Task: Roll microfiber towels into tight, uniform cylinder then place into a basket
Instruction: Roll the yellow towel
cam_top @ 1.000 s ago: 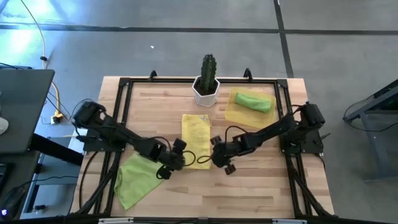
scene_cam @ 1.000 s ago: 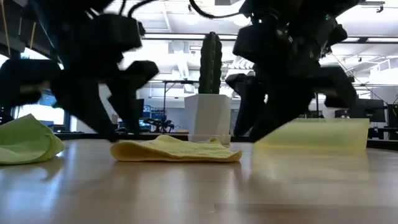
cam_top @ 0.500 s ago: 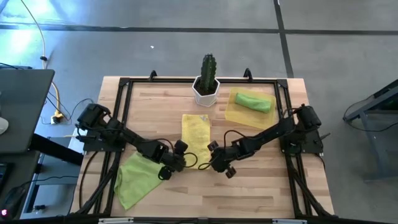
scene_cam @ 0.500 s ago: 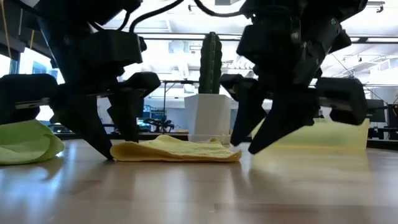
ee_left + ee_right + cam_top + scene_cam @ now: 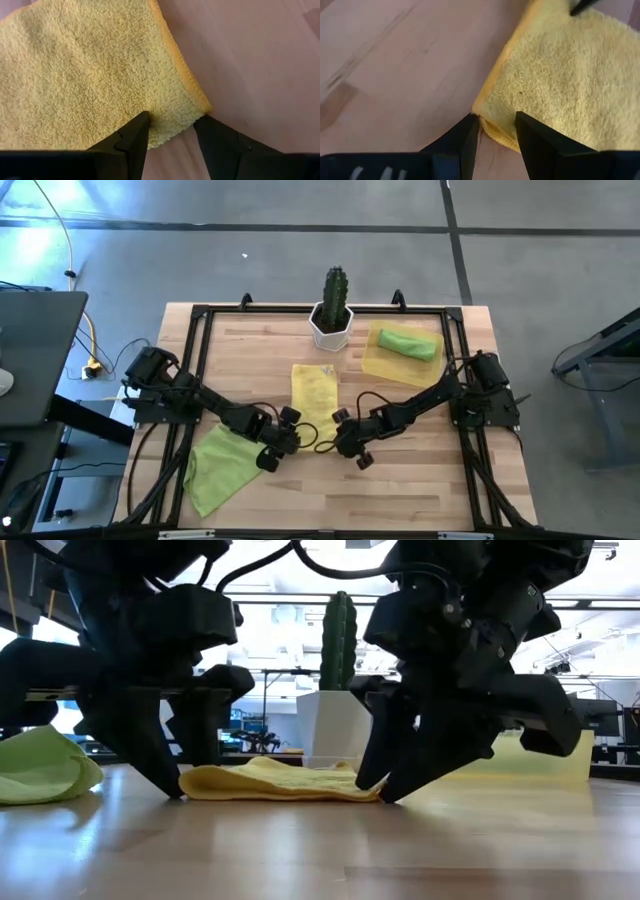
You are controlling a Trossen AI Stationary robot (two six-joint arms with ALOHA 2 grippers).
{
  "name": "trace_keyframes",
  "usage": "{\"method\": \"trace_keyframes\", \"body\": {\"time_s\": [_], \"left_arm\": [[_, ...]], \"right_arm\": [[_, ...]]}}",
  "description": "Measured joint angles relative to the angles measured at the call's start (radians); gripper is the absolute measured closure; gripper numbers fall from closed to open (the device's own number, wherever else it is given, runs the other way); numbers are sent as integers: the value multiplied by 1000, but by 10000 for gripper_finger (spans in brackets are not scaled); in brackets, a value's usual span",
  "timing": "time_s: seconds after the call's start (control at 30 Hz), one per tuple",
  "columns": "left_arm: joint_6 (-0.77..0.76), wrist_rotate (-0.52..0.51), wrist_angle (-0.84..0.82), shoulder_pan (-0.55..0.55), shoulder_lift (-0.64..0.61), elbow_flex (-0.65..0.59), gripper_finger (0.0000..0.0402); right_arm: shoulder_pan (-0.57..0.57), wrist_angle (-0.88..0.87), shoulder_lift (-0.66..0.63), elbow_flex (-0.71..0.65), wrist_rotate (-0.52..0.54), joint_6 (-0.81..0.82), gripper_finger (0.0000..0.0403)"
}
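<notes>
High view. You have the yellow towel (image 5: 315, 404) folded into a tall strip at frame centre, just below the white cactus pot (image 5: 331, 323). The left gripper (image 5: 291, 436) sits at the strip's lower left corner and the right gripper (image 5: 339, 439) at its lower right corner. A rolled green towel (image 5: 409, 343) lies in the pale yellow basket (image 5: 377, 363) at upper right. A loose green towel (image 5: 218, 468) lies crumpled at lower left, under the left arm.

Low view. The yellow towel (image 5: 283, 780) lies flat on the wooden table (image 5: 320, 850) at centre frame. Both grippers reach down to table level, one at each end of it. The cactus pot (image 5: 335, 728) stands behind, the loose green towel (image 5: 42, 766) is at far left, and the basket (image 5: 545, 758) is at right.

Left wrist view. Your left fingers (image 5: 131, 137) are spread, straddling a corner of the yellow towel (image 5: 85, 75), with cloth between the tips.

Right wrist view. The right fingers (image 5: 467, 137) stand apart around the other corner of the yellow towel (image 5: 560, 85); you cannot tell whether they pinch it.
</notes>
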Motion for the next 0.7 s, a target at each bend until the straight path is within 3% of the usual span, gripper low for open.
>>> {"method": "trace_keyframes", "body": {"time_s": [0.17,0.4,0.53,0.7], "left_arm": [[-45,-9,1,-5,1,0,255],[-44,-105,-2,-51,-1,-1,316],[-62,-116,0,-72,0,-1,348],[-149,-99,-2,-77,-4,-2,380]], "right_arm": [[0,-13,1,0,1,76,296],[1,-31,2,1,-26,110,393],[-3,-24,3,0,-36,179,389],[-35,-5,5,-1,-139,267,400]]}}
